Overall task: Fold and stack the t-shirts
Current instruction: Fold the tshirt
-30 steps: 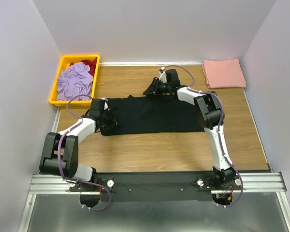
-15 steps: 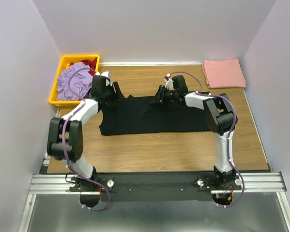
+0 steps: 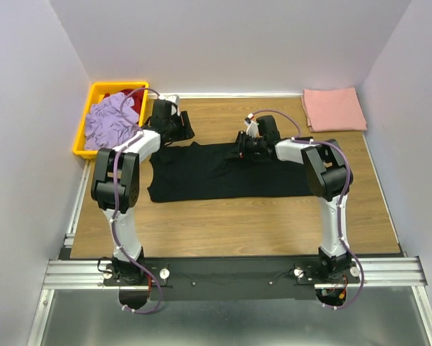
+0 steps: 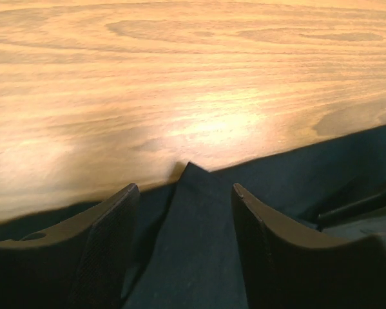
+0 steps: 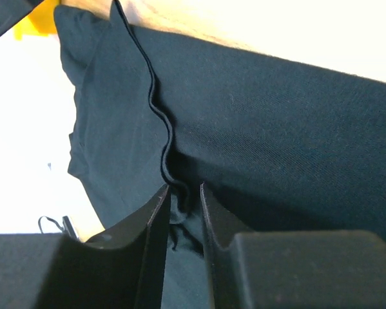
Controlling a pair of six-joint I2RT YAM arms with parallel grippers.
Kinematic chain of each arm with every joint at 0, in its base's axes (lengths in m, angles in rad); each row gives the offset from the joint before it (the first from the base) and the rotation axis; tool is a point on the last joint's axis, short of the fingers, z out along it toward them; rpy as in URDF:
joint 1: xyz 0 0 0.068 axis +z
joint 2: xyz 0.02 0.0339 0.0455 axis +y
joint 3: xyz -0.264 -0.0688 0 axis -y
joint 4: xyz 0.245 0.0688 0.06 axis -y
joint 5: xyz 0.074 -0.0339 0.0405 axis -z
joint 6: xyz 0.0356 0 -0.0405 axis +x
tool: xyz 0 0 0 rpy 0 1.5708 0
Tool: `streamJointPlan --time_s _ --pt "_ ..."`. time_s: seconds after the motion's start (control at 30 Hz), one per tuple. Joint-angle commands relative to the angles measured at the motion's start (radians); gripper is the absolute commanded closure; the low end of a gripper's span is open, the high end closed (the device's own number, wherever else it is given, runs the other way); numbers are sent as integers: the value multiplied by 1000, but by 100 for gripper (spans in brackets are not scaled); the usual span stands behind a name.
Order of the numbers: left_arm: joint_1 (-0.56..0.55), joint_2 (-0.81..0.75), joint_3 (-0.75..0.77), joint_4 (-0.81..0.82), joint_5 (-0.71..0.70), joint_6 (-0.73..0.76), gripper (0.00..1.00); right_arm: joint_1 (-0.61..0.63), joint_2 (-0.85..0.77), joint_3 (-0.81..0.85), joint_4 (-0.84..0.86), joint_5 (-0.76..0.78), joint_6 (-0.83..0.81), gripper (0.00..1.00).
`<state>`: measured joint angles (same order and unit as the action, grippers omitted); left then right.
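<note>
The black t-shirt [image 3: 223, 173] lies spread out on the wooden table. My left gripper [image 3: 181, 128] is at its far left corner. In the left wrist view it [image 4: 183, 193] is open, with a pointed tip of black cloth [image 4: 196, 212] lying between the fingers. My right gripper [image 3: 243, 148] is at the middle of the shirt's far edge. In the right wrist view it [image 5: 183, 190] is nearly closed and still closing on a bunched fold of the black cloth [image 5: 257, 122]. The salmon-pink t-shirt [image 3: 334, 109] lies folded at the back right corner.
A yellow bin [image 3: 84, 128] at the back left holds a lavender garment [image 3: 111, 119] and a red garment [image 3: 134, 94]. White walls close in the table on the left, back and right. Bare wood [image 3: 237, 223] lies between the shirt and the arm bases.
My left arm has swung from the shirt's near left side up to its far left corner. My right gripper has come slightly nearer and settled on the shirt's far edge.
</note>
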<state>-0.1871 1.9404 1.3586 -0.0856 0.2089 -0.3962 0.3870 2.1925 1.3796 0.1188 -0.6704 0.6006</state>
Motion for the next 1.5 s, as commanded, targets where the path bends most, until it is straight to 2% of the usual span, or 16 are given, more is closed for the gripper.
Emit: streamJointPlan --time_s 0.0,0.57,0.77,0.83,0.93,1.0,1.17,1.2,1.27,1.33,1.37,1.47 --pt "-21 55 45 -3 -17 22 34 3 21 -17 -1 -44 -13 69" --pt "-52 219 189 -60 -43 30 48 7 4 -33 -1 -74 -10 80" --pt "-52 252 212 -85 -42 28 56 10 4 -31 -1 -75 -16 83" --pt "-52 252 211 -86 -37 30 61 10 6 -30 -1 -75 -18 84" --pt "-55 252 209 -91 -29 30 63 10 9 -25 -1 -77 -18 84" --pt "-57 250 205 -92 -25 30 70 12 10 -25 -1 -77 -19 84" --pt "-57 235 194 -98 -19 30 74 13 9 -24 -1 -77 -21 85" --pt "-57 232 191 -100 -17 33 79 13 7 -24 1 -77 -19 85" --pt "-57 227 191 -108 -19 36 82 13 9 -21 1 -77 -19 85" --pt "-57 220 191 -111 -19 39 91 13 6 -20 -1 -77 -18 85" --pt "-57 218 195 -114 -17 39 100 13 4 -19 1 -77 -18 85" --pt "-57 212 204 -121 -3 42 100 13 -5 -17 1 -77 -21 88"
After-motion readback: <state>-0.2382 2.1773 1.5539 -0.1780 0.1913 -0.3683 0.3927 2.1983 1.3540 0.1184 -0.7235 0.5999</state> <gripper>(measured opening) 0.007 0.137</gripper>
